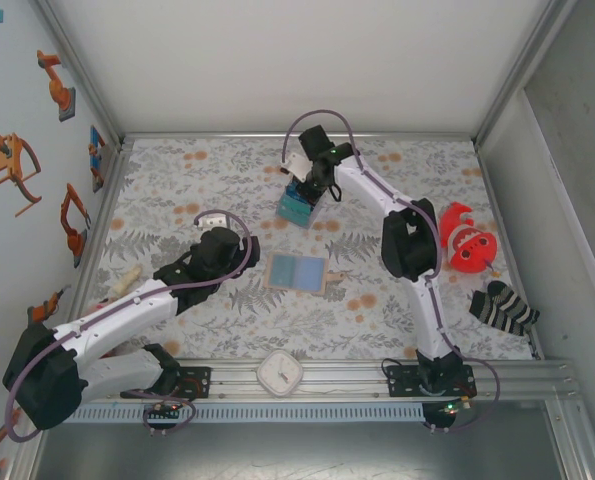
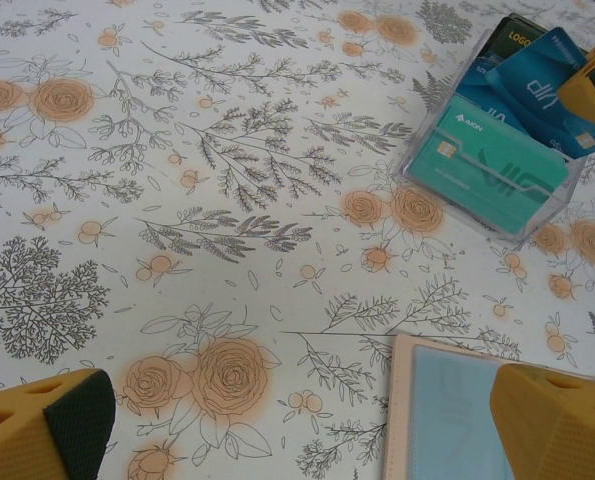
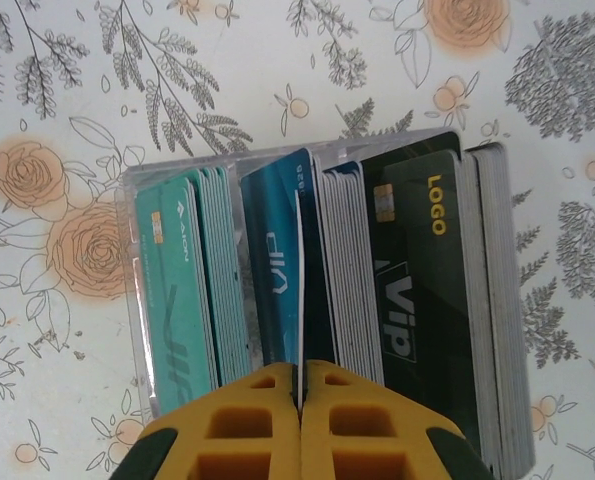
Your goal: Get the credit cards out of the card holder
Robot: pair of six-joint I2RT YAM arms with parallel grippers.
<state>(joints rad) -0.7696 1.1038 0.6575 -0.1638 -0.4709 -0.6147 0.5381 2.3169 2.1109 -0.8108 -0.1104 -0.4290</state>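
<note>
Card holder [image 1: 297, 272] lies open and flat just off my left gripper's [image 2: 302, 430] right finger, long axis running sideways away from it. Pale blue inner face is up; can't tell what's inside. Left jaws are spread wide and empty, and this arm is nearer. Right gripper [image 3: 300, 400] is clenched on one thin credit card [image 3: 299, 270], edge-on over the clear box [image 3: 129, 250], well beyond. Bare tablecloth [image 2: 227, 200] lies all round the holder.
</note>
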